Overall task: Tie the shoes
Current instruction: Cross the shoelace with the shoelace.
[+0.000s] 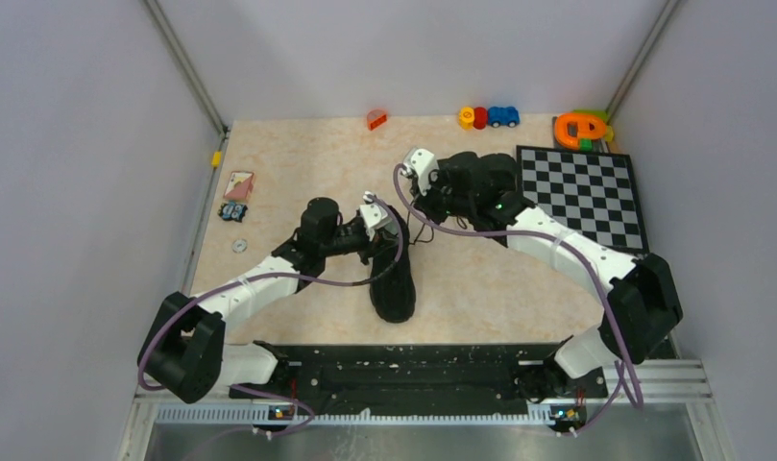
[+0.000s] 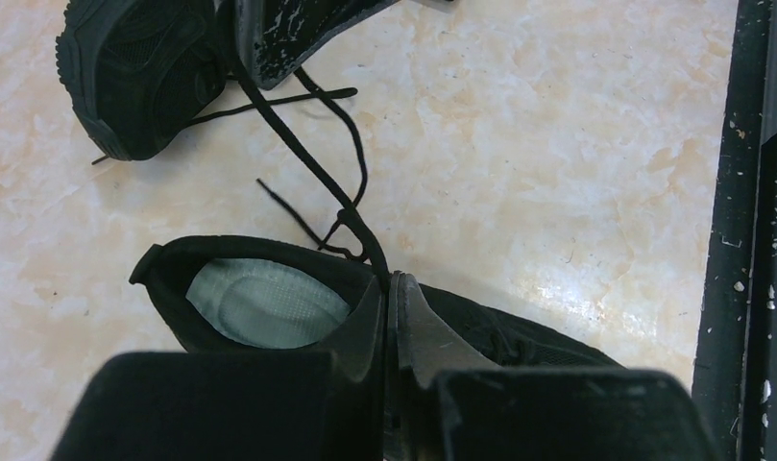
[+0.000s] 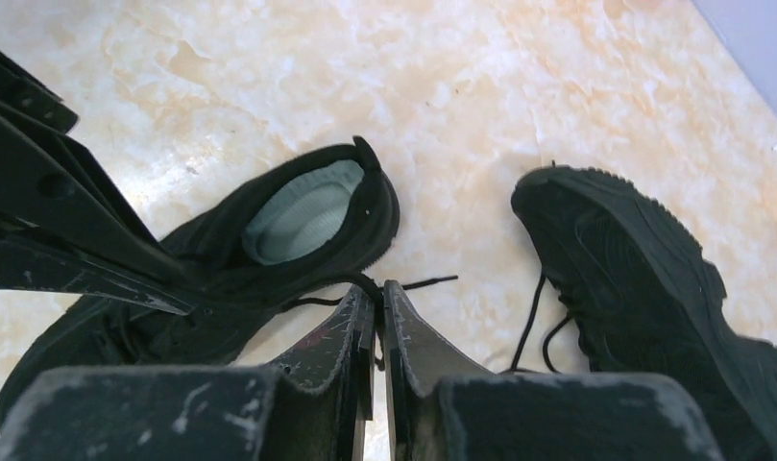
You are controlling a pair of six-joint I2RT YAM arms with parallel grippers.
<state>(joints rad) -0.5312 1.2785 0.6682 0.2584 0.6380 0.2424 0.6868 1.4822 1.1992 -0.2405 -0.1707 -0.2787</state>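
Left gripper [image 2: 388, 279] pinched shut on a lace [image 2: 307, 163] over the near shoe [image 2: 259, 303]; right gripper [image 3: 376, 288] beside that shoe, jaws barely parted, hold unclear.

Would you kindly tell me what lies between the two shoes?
Black laces cross bare tabletop between near shoe and far shoe, shown in the left wrist view.

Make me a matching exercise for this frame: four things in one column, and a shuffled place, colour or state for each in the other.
Column one:
1. checkerboard
2. left gripper
3. shoe insole
4. blue toy car

Column two:
A. pale grey-green
B. shut on a black lace
C. at the far edge of the table
D. on the right side of the table

Pairs: 1-D, 2-B, 3-A, 4-C
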